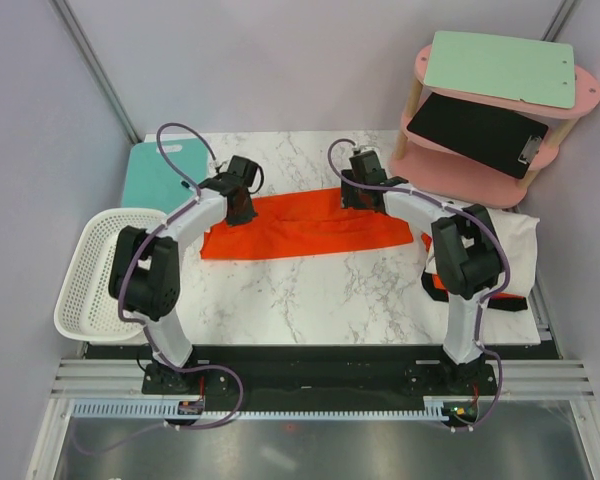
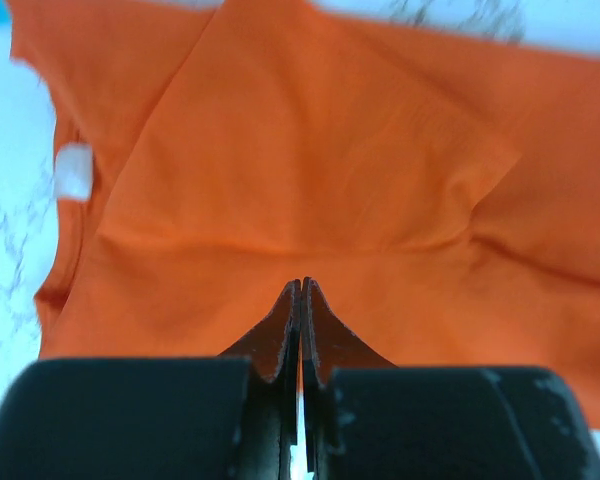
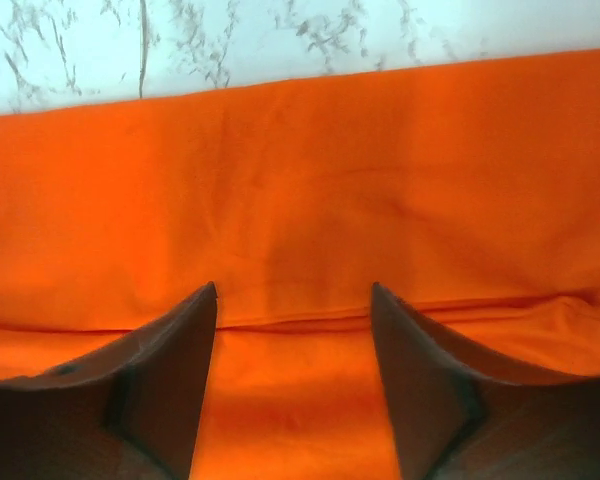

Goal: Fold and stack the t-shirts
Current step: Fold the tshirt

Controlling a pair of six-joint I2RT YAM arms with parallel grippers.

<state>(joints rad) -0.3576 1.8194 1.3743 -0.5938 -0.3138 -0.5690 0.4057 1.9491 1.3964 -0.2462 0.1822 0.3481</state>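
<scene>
- Centrally, the orange-red t-shirt (image 1: pixel 310 228) lies on the marble table (image 1: pixel 310 300), folded into a long flat strip that runs left to right between the two arms.
- The left gripper (image 2: pixel 301 287) is at the t-shirt's far edge, near its left end. Its jaws are pressed tight together, and the cloth lies below the tips, so it holds nothing.
- In the left wrist view a small white label (image 2: pixel 73 171) shows on the t-shirt near the neck edge.
- The right gripper (image 3: pixel 293 288) is over the t-shirt's far edge, toward its right end. Its jaws stand apart with nothing between them, straddling a fold line that runs across the cloth.
- A white latticed basket (image 1: pixel 85 300) hangs over the table edge, left of the t-shirt.
- A teal board (image 1: pixel 152 178) lies beyond the t-shirt's left end.
- A white cloth (image 1: pixel 515 235) sits to the right of the t-shirt, partly hidden by the right arm.
- A pink two-tier shelf (image 1: pixel 450 172) stands beyond the t-shirt's right end, holding a green clipboard (image 1: pixel 500 68) above a black one (image 1: pixel 478 132).
</scene>
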